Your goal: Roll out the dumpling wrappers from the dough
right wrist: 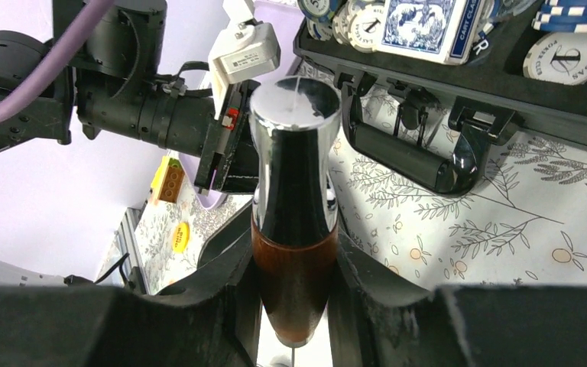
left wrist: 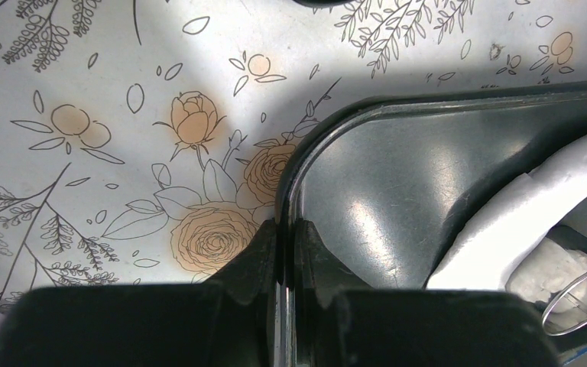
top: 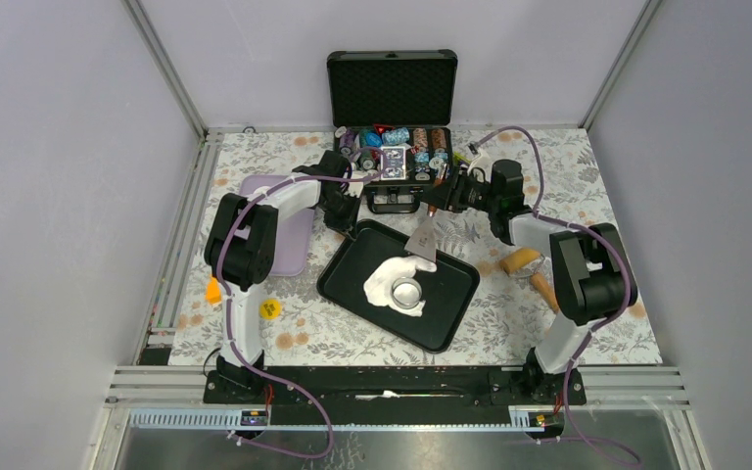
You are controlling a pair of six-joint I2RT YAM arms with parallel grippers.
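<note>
tray (top: 345, 277) is holding dough (top: 385, 277) and ring (top: 408, 293) | case (top: 392, 88) is holding chips (right wrist: 569, 57), cards (right wrist: 420, 27) | left jaws are pinching tray rim | right jaws are gripping scraper (right wrist: 294, 153) handle

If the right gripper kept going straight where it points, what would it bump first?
Probably the left arm's black wrist with its white camera block. The black case's carry handle lies just beside the right gripper's line, and depth is unclear.
</note>
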